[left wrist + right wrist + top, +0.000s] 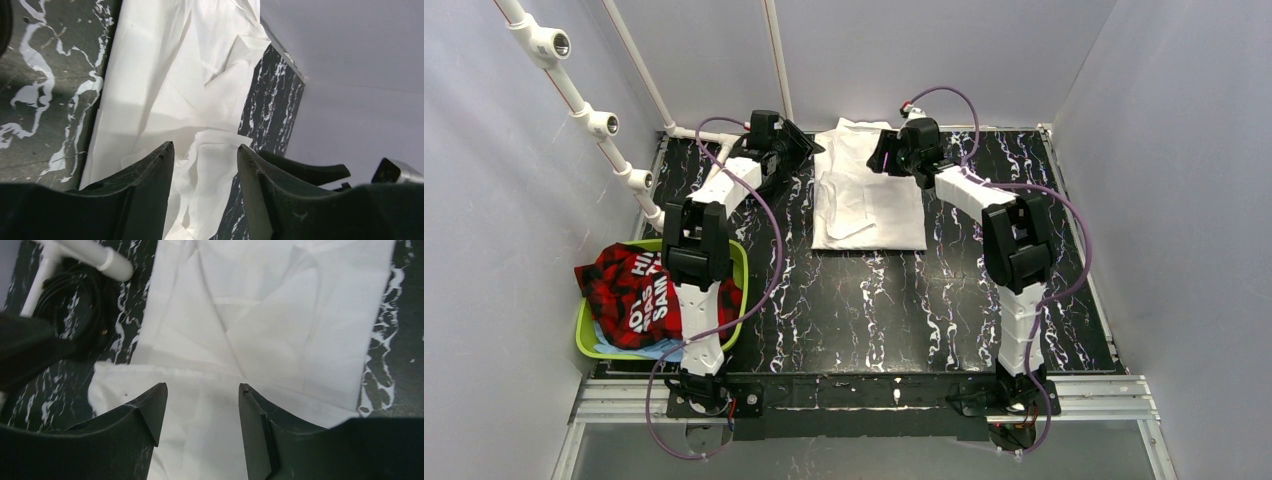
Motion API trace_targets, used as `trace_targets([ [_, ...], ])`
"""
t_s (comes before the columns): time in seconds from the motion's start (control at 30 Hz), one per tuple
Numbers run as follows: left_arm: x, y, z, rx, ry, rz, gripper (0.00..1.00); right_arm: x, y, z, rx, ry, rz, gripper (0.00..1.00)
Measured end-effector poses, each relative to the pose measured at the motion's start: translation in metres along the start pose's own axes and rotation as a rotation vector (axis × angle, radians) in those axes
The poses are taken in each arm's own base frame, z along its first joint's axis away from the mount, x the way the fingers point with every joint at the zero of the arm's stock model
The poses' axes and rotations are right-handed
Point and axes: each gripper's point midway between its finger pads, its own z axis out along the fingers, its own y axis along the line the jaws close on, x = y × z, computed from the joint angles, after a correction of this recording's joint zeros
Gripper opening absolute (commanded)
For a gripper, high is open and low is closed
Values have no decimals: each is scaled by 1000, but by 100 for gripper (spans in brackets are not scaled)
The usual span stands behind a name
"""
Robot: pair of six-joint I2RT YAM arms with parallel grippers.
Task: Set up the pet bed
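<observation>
Saw creased white cloth (867, 190) lying flat at far middle of black marbled table (874, 310). Found left gripper (206, 150) just beside cloth's left edge, fingers apart, holding nothing. Found right gripper (202, 390) over cloth's far right edge, fingers likewise apart, empty. Noted green basket (582, 335) of red plaid clothing (624, 280) beside left arm.

The far cloth (867, 190) is plain white; the desk (874, 310) is black with white veining. At near left sits a lime-green basket (584, 335); in it, red-and-black plaid fabric (624, 278) with white lettering.
</observation>
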Motion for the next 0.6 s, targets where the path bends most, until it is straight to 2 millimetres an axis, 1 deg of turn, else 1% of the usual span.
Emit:
trace_targets([
  [0.03,-3,-1,-3,-9,-6,10,44,4,7,-6,-29,19,-11,69],
  [0.07,-5,-1,-6,-22,-10,25,43,11,15,-13,-54,38,-26,75],
  [0.1,-5,1,-11,-46,-15,44,43,22,24,-22,-72,62,-47,79],
  [0.13,-5,4,-16,-69,-16,62,42,33,34,-30,-84,84,-67,82],
  [0.17,-5,9,-22,-101,-14,82,42,48,46,-39,-98,108,-103,84],
  [0.27,-1,20,-43,-174,3,127,42,97,99,-65,-173,171,-235,86],
  [0.3,1,23,-50,-190,12,135,42,107,111,-69,-186,178,-274,86],
  [0.33,3,29,-59,-208,26,139,42,122,130,-75,-205,185,-335,87],
  [0.4,4,39,-68,-235,45,134,42,139,151,-80,-218,184,-419,85],
  [0.47,6,52,-75,-263,67,123,42,148,159,-83,-197,179,-485,81],
  [0.5,7,58,-77,-279,82,116,42,148,160,-82,-181,172,-504,78],
  [0.6,10,76,-82,-324,110,92,42,138,151,-70,-90,139,-546,73],
])
